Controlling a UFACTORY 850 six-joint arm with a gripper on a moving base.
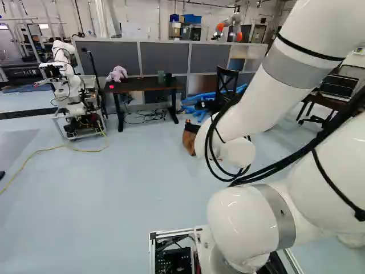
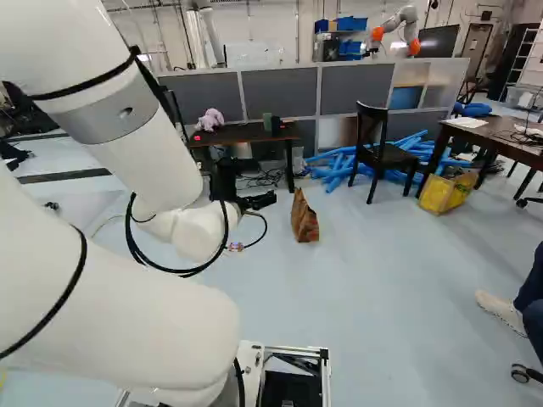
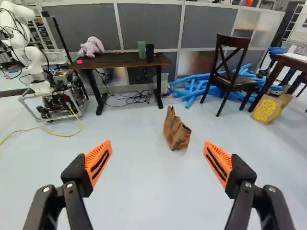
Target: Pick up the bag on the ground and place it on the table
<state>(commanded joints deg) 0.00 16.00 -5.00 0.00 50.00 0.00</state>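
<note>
Judging by how things lie, the step in hand is the approach: the wood-topped desk, the likely goal, bears a plush toy at its left end and a green cup and black cup at its right, so the middle looks best for setting down. The gripper is nearer the camera than the desk, jaws spread wide with nothing between them. The brown paper bag stands on the floor in front of the desk, toward its right end. The next move calls for driving or reaching forward, lowering, and straddling the bag's upper part before closing. As for what is hard to make out, the arm covers part of the bag in the left base view; whether the bag has handles or contents, I cannot tell. Right of the desk, beyond the chair, a second table is cut off.
</note>
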